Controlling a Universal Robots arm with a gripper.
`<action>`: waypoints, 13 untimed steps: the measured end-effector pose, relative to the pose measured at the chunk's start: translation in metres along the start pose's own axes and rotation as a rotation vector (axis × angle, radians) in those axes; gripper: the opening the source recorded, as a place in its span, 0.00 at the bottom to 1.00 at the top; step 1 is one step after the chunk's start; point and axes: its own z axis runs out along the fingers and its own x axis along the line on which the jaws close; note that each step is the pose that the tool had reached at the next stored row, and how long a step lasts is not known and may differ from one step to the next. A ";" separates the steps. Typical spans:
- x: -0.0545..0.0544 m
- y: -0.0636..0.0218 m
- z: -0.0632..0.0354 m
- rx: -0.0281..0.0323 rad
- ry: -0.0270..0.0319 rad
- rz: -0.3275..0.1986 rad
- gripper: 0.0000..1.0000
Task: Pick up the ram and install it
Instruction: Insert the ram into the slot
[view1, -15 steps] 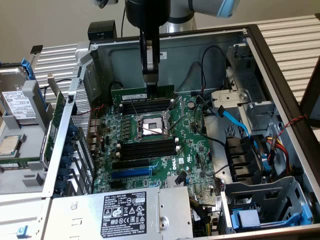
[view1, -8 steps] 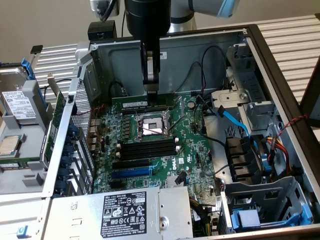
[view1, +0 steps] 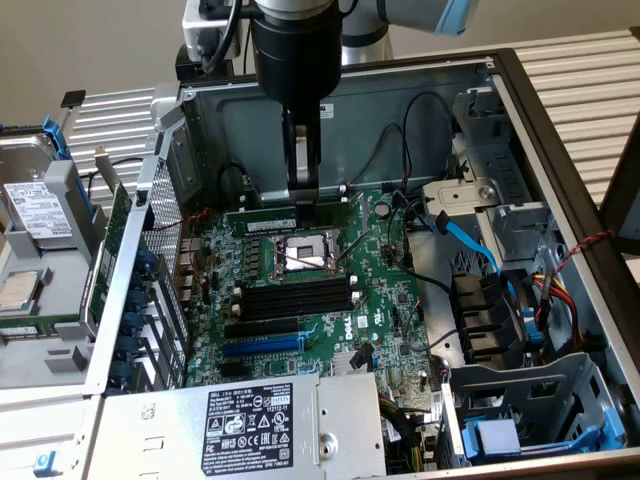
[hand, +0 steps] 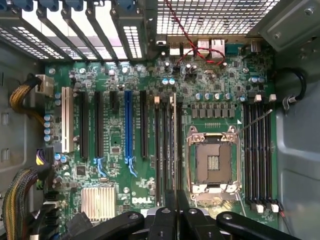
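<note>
Open computer case (view1: 230, 130) fills most of the exterior view, side panel off, motherboard (view1: 385, 285) exposed at centre. Arm enters from the top centre of the frame. The pincer (view1: 303, 198) points straight down into the case and is closed on the ram (view1: 260, 218), gripping it near mid-length. The stick lies level, long edge down, just above the bare CPU socket (view1: 300, 255) in the frame. A bank of black memory slots (view1: 295, 297) sits just below the socket, all looking unfilled. In the wrist view the ram (hand: 174, 140) is seen edge-on as a thin line running up from the pincer (hand: 176, 210). There it lines up with the slot bank (hand: 167, 150) between the blue expansion slot (hand: 128, 125) and the socket (hand: 212, 162), on the socket side. Judgement: pick-up done, stick carried to the board and aligned lengthwise with a slot. Height above the board cannot be told, so seating is unconfirmed; insertion and release remain.
</note>
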 end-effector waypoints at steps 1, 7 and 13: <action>0.001 -0.0001 0.0019 0.0004 -0.0001 0.000 0.12; 0.001 0.0004 0.0093 0.0062 -0.0004 -0.002 0.12; 0.002 0.0008 0.0123 0.0075 -0.0003 -0.010 0.12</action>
